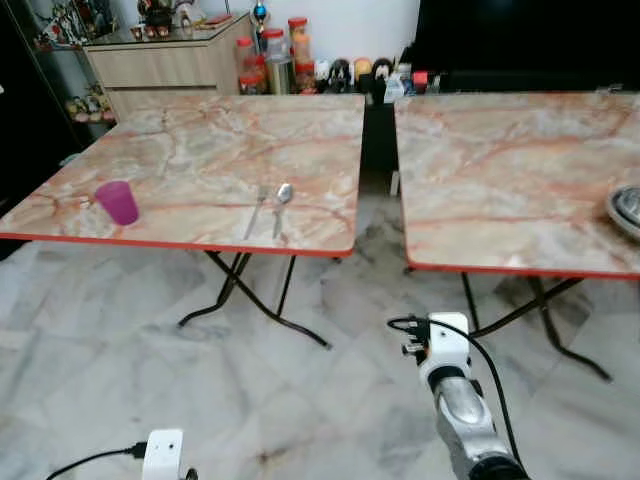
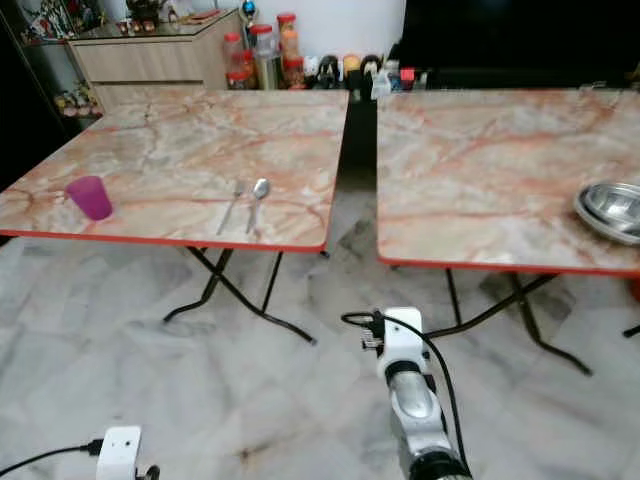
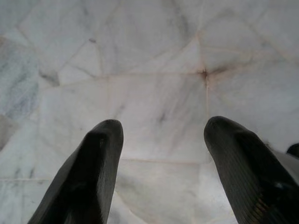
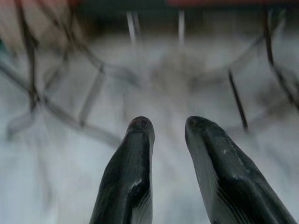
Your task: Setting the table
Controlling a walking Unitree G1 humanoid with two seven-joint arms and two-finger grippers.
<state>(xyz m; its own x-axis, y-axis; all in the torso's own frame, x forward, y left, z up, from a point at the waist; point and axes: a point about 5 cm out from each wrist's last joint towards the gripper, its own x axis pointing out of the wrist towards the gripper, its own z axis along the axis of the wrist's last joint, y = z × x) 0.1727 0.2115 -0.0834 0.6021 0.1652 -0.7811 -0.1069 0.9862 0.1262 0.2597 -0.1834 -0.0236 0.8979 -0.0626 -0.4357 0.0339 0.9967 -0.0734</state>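
- Nearest the robot, the left gripper (image 3: 159, 163) points down at the marble floor (image 1: 120, 390), its two black fingers spread wide with nothing between them; the arm hangs low at about 7 o'clock.
- The right gripper (image 4: 168, 140) sits low at about 5 o'clock, aimed toward the table legs; its fingers stand a narrow gap apart and hold nothing. That wrist view is blurred.
- Further out, at about 11 o'clock, the left table (image 1: 200, 160) carries a fork (image 1: 256, 208) and a spoon (image 1: 281, 205) lying side by side near its front edge, handles toward the robot.
- Both look like thin, stiff, light metal lying flat on a slick top, so they would probably slide under a push; a pinch across the handle's middle, or dragging one to the table edge first, seems the surest hold.
- At about 10 o'clock on the same table stands a purple cup (image 1: 118, 202), upright and well apart from the cutlery. It looks like light plastic, easily tipped; a grip across its upper wall should serve.
- At about 2 o'clock, on the right table (image 2: 480, 170), a metal bowl (image 2: 612, 208) rests near the front edge. It appears rigid, light and slippery; the rim is the likely place to take it.
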